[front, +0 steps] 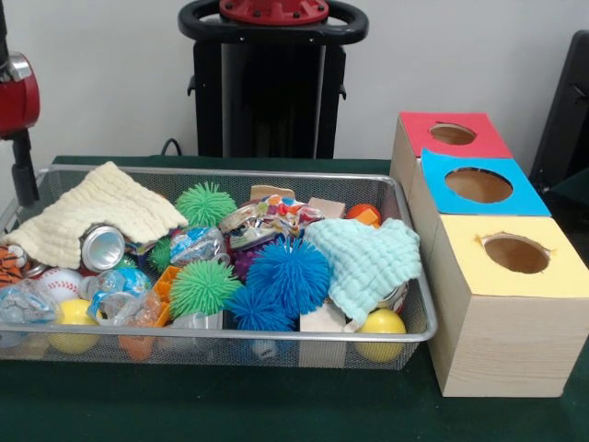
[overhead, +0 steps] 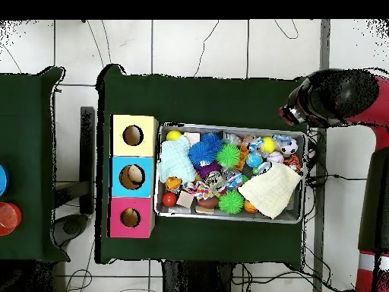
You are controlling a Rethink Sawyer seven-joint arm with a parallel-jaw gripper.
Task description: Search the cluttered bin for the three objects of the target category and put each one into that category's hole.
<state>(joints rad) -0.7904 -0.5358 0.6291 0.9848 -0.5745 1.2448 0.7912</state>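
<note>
Nearest the camera, the bin (front: 216, 336) brims with clutter beside the red hole (front: 452, 134); gripper state: cannot tell.

robot lab: green-clothed table (overhead: 205, 99) on tiled floor (overhead: 197, 46), loose cables (overhead: 201, 49) trailing, Sawyer pedestal (front: 271, 83) against plain wall, sorting boxes (front: 488, 249) set up as test rig

One camera stands across the table, low and close, facing the pedestal (front: 272, 78) over the wire bin (front: 405, 333). Another looks straight down from high overhead. Both take in the bin (overhead: 231, 217) and three boxes (overhead: 114, 186).
</note>
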